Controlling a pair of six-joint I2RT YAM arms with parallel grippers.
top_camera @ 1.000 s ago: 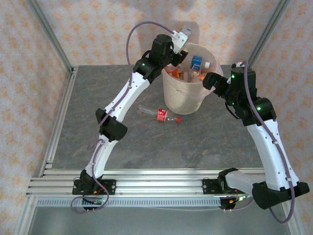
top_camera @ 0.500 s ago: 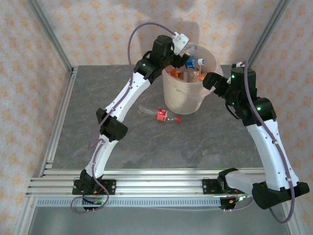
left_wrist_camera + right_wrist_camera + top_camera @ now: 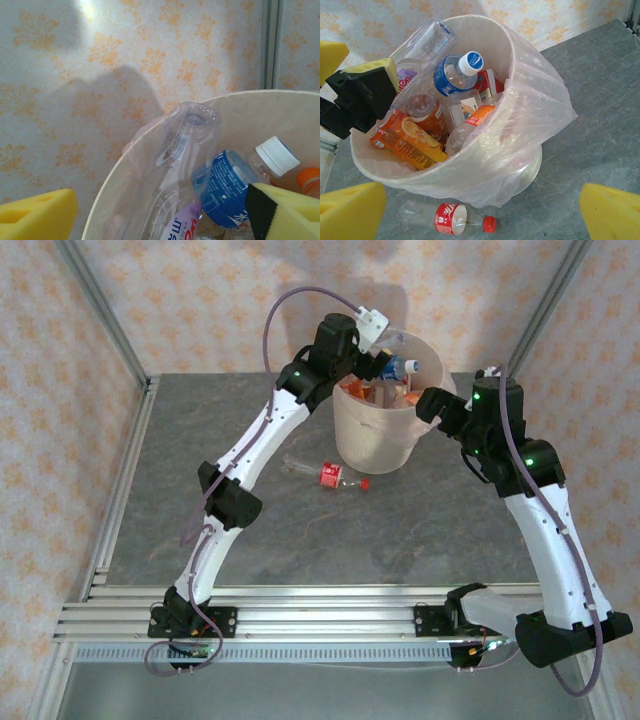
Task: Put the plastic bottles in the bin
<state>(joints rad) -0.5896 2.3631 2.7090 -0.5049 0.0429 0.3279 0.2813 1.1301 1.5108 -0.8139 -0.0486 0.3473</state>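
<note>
The bin [image 3: 385, 440] stands at the back of the table, lined with a pinkish bag [image 3: 530, 125]. Inside lie plastic bottles: a blue-label one with a white cap [image 3: 451, 76] [image 3: 235, 187], a clear one leaning on the wall [image 3: 182, 145] [image 3: 425, 40], and an orange-label one [image 3: 407, 142]. A red-label bottle [image 3: 333, 476] [image 3: 451, 220] lies on the table in front of the bin. My left gripper [image 3: 376, 362] [image 3: 160, 220] hovers open over the bin's far-left rim, its pads clear of the bottles. My right gripper [image 3: 432, 405] [image 3: 480, 220] is open to the right of the bin, holding nothing.
Patterned walls and metal frame posts [image 3: 100, 310] enclose the grey table [image 3: 300, 540]. An aluminium rail [image 3: 320, 615] runs along the near edge by the arm bases. There is free tabletop left of and in front of the bin.
The left jaws have opened. The clear bottle that stuck up at them has dropped and now leans inside the bin. The right arm has not moved.
</note>
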